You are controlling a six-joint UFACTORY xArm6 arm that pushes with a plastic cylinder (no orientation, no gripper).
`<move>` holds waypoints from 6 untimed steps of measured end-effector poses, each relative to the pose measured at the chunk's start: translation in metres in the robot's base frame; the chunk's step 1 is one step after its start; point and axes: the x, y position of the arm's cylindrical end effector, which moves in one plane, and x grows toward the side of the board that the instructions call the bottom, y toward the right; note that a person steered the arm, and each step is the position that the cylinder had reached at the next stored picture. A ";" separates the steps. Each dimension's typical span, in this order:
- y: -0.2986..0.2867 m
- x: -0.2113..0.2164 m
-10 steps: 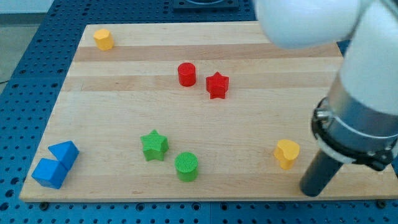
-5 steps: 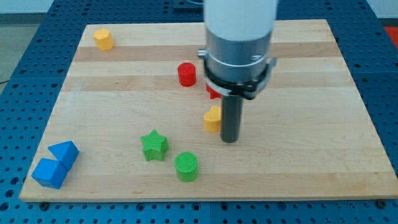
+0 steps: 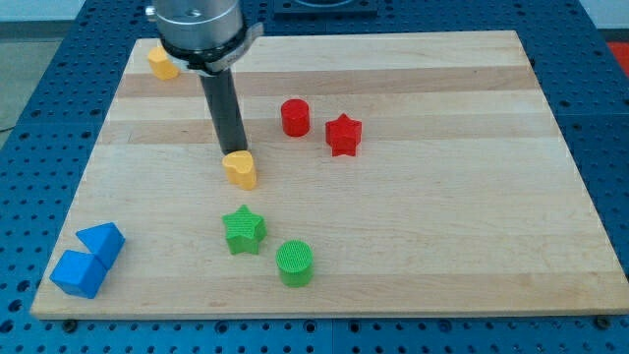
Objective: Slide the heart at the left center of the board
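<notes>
Yellow heart [image 3: 240,170] and yellow block [image 3: 163,62]; two blue blocks [image 3: 87,260]; red cylinder [image 3: 295,117], red star [image 3: 343,135]; green star [image 3: 244,229], green cylinder [image 3: 295,263]. My tip [image 3: 233,152] stands straight, touching the heart's top edge; no jaws, holding nothing.

The wooden board [image 3: 442,226] carries yellow heart [image 3: 240,170], yellow block [image 3: 162,63], red cylinder [image 3: 295,117], red star [image 3: 343,135], green star [image 3: 244,230], green cylinder [image 3: 295,263], two blue blocks [image 3: 88,259].

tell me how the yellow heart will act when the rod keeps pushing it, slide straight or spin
The yellow heart looks small and rigid, so it probably slides easily on the smooth board. My tip touches its upper edge, apparently off-centre, so it may twist. It sits low and flat, so tipping seems unlikely.
</notes>
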 end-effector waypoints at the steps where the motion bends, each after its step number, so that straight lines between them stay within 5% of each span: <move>1: 0.029 0.008; 2: 0.049 0.020; 4: 0.000 0.052; 6: 0.038 0.072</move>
